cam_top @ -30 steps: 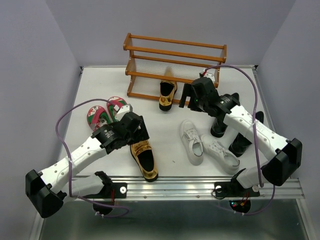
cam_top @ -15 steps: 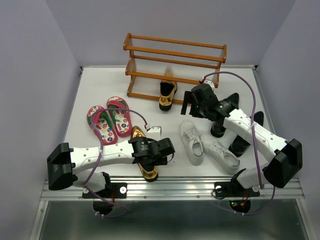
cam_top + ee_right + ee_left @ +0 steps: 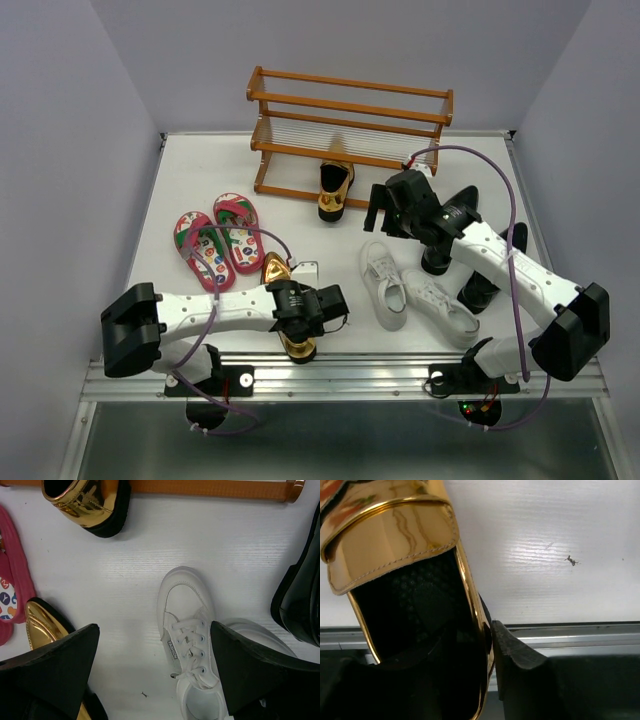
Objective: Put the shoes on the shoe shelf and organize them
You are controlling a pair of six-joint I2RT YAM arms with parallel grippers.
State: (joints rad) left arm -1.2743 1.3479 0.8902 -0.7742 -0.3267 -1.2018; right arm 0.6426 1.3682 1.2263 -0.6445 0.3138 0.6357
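A gold loafer [image 3: 276, 271] lies near the front edge, its black insole [image 3: 415, 605] filling the left wrist view. My left gripper [image 3: 308, 322] is shut on the loafer's right side wall [image 3: 479, 612], with one finger [image 3: 520, 665] outside and the other hidden inside the shoe. The other gold loafer [image 3: 335, 190] stands at the foot of the shoe shelf [image 3: 350, 105]. My right gripper [image 3: 385, 212] hovers open above a white sneaker [image 3: 187, 625], whose mate [image 3: 442, 306] lies beside it. Pink flip-flops [image 3: 215, 245] lie at the left, black boots [image 3: 470, 265] at the right.
A metal rail [image 3: 350, 372] runs along the table's front edge, right under the held loafer's heel. The right arm lies over the boots. A purple cable [image 3: 500, 170] loops above the right arm. Grey walls close in the table at the left, back and right.
My left arm swung down to the front edge, and its jaws closed on the gold loafer's side wall. My right gripper drew back a little from the shelf toward the sneakers, staying open.
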